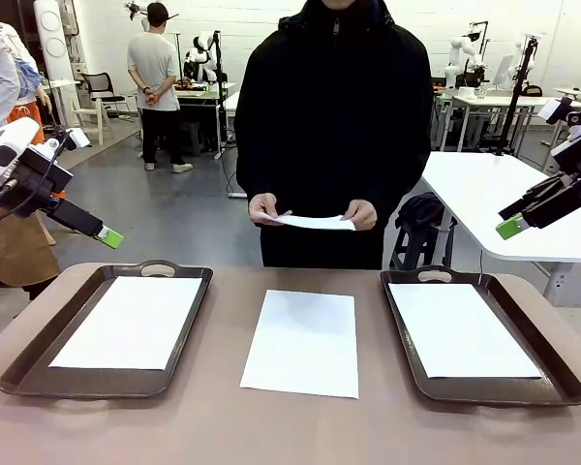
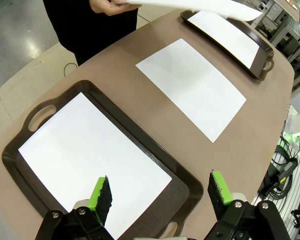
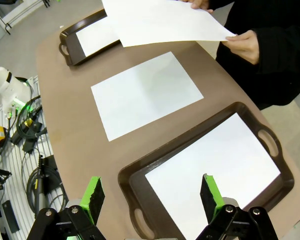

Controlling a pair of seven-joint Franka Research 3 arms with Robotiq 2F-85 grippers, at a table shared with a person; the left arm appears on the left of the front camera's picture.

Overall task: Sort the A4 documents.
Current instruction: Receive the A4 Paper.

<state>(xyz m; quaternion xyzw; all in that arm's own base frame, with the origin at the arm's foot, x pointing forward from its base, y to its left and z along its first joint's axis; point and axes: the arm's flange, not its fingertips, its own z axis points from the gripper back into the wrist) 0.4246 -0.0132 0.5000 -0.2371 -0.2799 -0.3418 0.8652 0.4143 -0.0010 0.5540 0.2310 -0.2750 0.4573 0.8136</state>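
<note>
One A4 document [image 1: 303, 341] is lying flat on the table [image 1: 223, 426], long side pointing at the person [image 1: 334, 116]; left gripper [image 2: 160, 192] and right gripper [image 3: 152, 195] are hanging wide open, empty.

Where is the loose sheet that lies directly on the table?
In the front view the loose sheet lies in the middle, between the left tray and the right tray, touching neither.

Worktop [image 1: 300, 431]: brown, smooth, with rounded corners.
Left tray [image 1: 87, 384]: dark brown, with handles, on the worktop's left side.
Right tray [image 1: 494, 389]: matching, on the right side.
A4 document [image 1: 303, 341]: white, flat on the bare worktop between the trays, touching neither.
</note>
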